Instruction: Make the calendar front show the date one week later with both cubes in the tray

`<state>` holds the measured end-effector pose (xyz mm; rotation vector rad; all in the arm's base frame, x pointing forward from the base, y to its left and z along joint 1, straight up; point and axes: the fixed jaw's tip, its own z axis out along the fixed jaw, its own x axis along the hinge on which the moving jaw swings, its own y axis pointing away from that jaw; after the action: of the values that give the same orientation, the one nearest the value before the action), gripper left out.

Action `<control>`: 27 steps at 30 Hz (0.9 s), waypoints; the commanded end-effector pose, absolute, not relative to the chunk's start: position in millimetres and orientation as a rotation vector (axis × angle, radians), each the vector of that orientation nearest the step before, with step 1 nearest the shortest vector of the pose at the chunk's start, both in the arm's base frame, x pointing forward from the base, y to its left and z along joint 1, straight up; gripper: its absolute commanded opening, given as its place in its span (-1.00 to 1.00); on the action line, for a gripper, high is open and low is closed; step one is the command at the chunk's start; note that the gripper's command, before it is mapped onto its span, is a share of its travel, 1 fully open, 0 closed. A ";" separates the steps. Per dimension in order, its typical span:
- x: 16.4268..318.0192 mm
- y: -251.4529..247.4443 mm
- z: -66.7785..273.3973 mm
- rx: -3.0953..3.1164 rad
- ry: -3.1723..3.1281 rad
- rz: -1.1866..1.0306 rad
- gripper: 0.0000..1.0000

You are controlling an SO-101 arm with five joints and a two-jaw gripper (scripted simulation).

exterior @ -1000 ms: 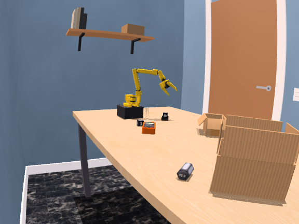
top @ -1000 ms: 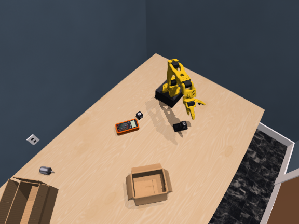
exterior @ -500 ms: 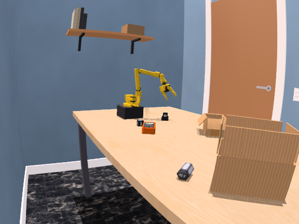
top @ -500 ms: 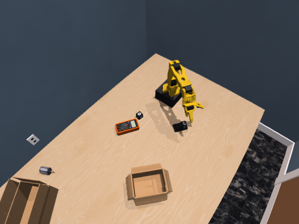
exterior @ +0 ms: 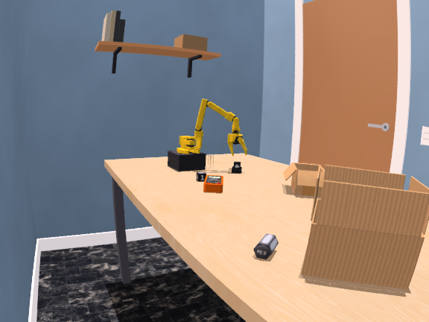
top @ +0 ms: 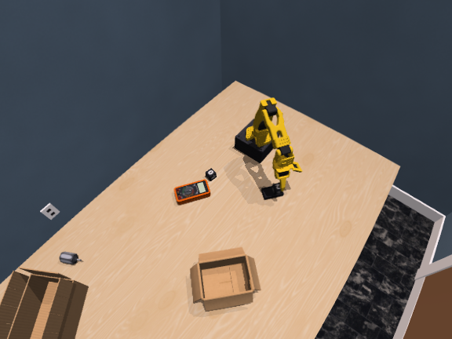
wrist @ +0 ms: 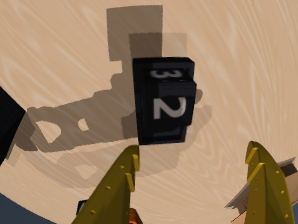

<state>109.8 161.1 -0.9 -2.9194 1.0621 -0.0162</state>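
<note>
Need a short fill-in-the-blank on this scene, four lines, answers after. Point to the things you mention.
The loose cube [top: 211, 174] [exterior: 201, 177] sits on the table beside the orange ____.
The cube [wrist: 172, 107] in the black tray [top: 268, 193] [wrist: 162, 136] shows the digit ____ on its top face.
The tool [exterior: 239, 154] [wrist: 194, 152] has its fingers apart, with ____ between them.
Of the two cubes, ____ in the tray.

Missing words: multimeter; 2; nothing; only one is

The yellow plastic gripper with two tapering fingers [top: 292, 178] [exterior: 239, 154] is coming down toward the small black tray [top: 267, 193] [exterior: 236, 171] [wrist: 162, 136], its fingertips now hovering just above the black cube with white digits [top: 278, 187] [exterior: 237, 165] [wrist: 169, 102] in it. The fingers are swinging from a slant to pointing nearly straight down. In the top view, one finger is now overlapping the tray's end, and the jointed yellow arm [top: 279, 135] [exterior: 220, 109] is bending lower at its wrist.
</note>
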 end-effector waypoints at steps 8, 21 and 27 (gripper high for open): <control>98.8 156.1 -10.4 -2.973 1.076 0.007 -0.30; 98.8 156.1 -10.4 -2.973 1.076 0.007 -0.30; 98.8 156.2 -11.2 -2.973 1.076 0.007 -0.30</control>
<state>103.3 158.9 -6.2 -2.9507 1.0685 -0.0035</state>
